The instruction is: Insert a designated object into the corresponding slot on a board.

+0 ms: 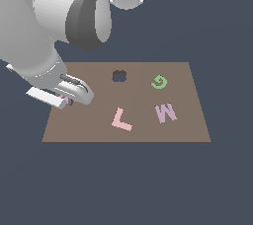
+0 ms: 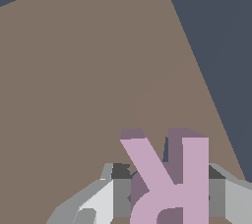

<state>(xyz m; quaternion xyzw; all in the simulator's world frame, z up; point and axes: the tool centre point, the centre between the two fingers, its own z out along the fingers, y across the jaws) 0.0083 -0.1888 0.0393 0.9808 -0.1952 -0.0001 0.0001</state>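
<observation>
The lilac letter R block [image 2: 170, 179] sits between my gripper's fingers [image 2: 109, 196], which close on it from both sides. In the exterior view my gripper [image 1: 66, 102] is low over the left part of the large brown board [image 1: 188, 130], and only a sliver of the R [image 1: 68, 101] shows between the fingers. I cannot tell whether the R touches the board. The dark R-shaped slot does not show clearly; the wrist view shows only dark bits of it beneath the R.
On the board lie a pink letter L [image 1: 121, 120], a lilac letter W [image 1: 165, 112] and a green letter G [image 1: 159, 82]. A small dark roundish hole [image 1: 119, 76] is near the board's far edge. The arm's bulky links loom over the exterior view's left.
</observation>
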